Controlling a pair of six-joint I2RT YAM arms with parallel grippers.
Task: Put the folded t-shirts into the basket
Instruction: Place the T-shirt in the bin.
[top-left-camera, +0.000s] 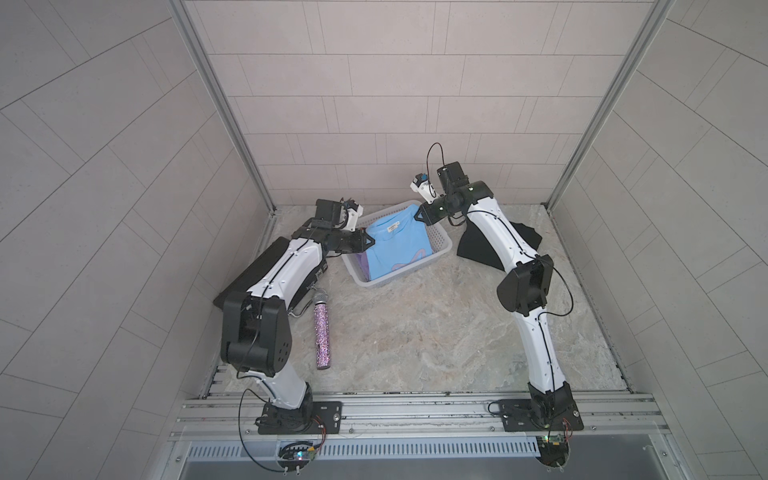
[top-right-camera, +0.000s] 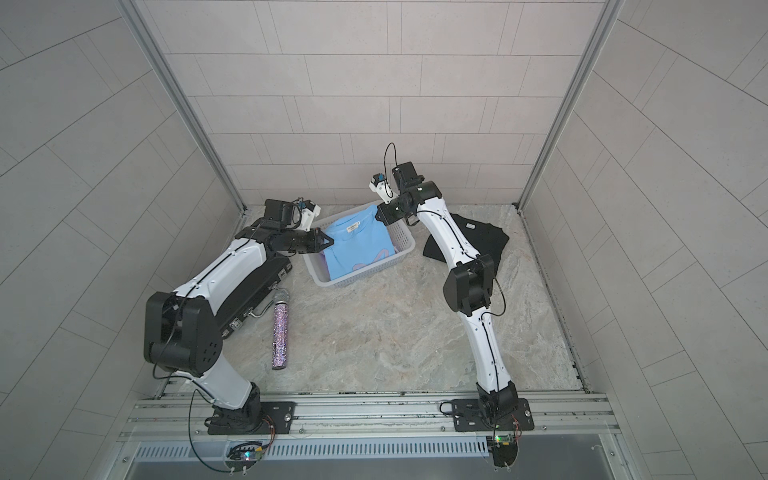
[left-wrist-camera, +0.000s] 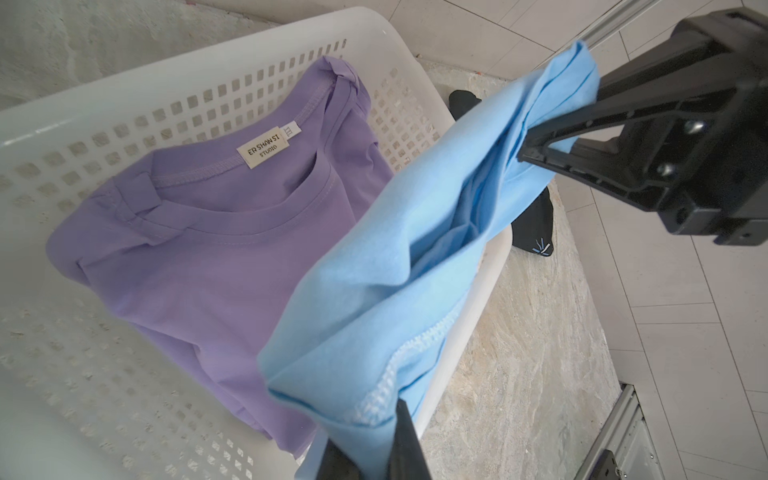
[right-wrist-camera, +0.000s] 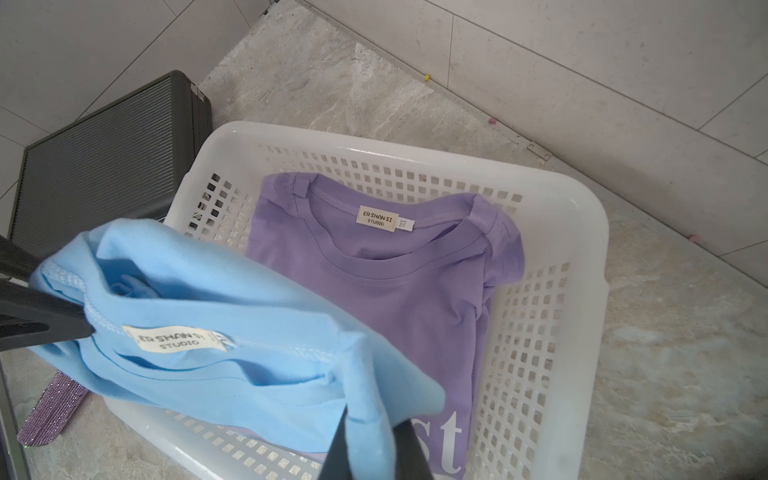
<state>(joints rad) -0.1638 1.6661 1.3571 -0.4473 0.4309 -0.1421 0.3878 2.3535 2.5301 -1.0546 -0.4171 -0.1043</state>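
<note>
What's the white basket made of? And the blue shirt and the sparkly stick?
The white basket looks like smooth, slightly glossy moulded plastic: stiff walls with neat square holes. The blue shirt looks like soft matte knit cloth, probably cotton: it drapes, creases and shows stitched hems. The sparkly stick, microphone-shaped, seems covered in purple glitter or tiny stones.

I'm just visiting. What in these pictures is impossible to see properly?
Lilac t-shirt: in both top views, nearly all covered by the light blue t-shirt.
Its white lettering: right wrist view, only "st" shows; the blue shirt and the edge cut the rest.
Black t-shirt: both top views, right arm crosses it.
Black case: mostly under the left arm.
Anything beneath the lilac shirt: hidden everywhere.
</note>
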